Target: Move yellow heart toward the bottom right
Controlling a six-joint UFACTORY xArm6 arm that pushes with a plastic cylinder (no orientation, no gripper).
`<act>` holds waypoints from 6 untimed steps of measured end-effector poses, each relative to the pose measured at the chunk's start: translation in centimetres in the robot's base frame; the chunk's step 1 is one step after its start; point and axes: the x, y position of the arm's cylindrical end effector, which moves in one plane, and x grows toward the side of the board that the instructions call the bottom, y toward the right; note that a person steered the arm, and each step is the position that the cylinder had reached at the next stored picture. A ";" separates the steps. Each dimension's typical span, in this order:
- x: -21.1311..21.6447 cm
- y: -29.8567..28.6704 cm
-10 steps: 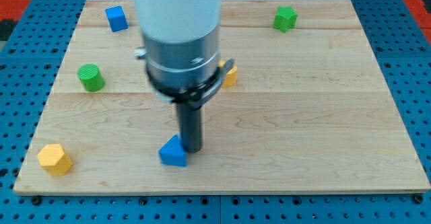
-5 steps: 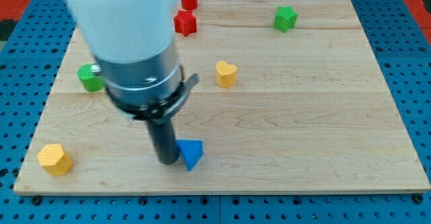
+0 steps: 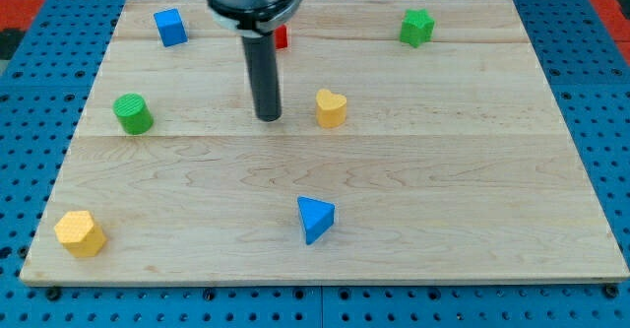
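Observation:
The yellow heart (image 3: pixel 331 107) lies a little above the middle of the wooden board (image 3: pixel 472 170). My tip (image 3: pixel 268 118) rests on the board just left of the heart, a short gap away and not touching it. The dark rod rises from the tip to the arm's body at the view's top.
A blue triangle (image 3: pixel 314 219) lies below the heart near the bottom edge. A yellow hexagon (image 3: pixel 79 233) sits at the bottom left, a green cylinder (image 3: pixel 132 113) at the left, a blue cube (image 3: pixel 170 27) at the top left, a green star (image 3: pixel 416 27) at the top right. A red block (image 3: pixel 282 37) shows behind the rod.
My tip has moved from beside the blue triangle near the bottom up to the left of the yellow heart. The blue triangle has slid right and turned.

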 end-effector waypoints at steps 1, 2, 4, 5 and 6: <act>-1.3 -0.1; -0.6 6.2; 4.4 13.6; 3.4 15.6; 8.7 19.6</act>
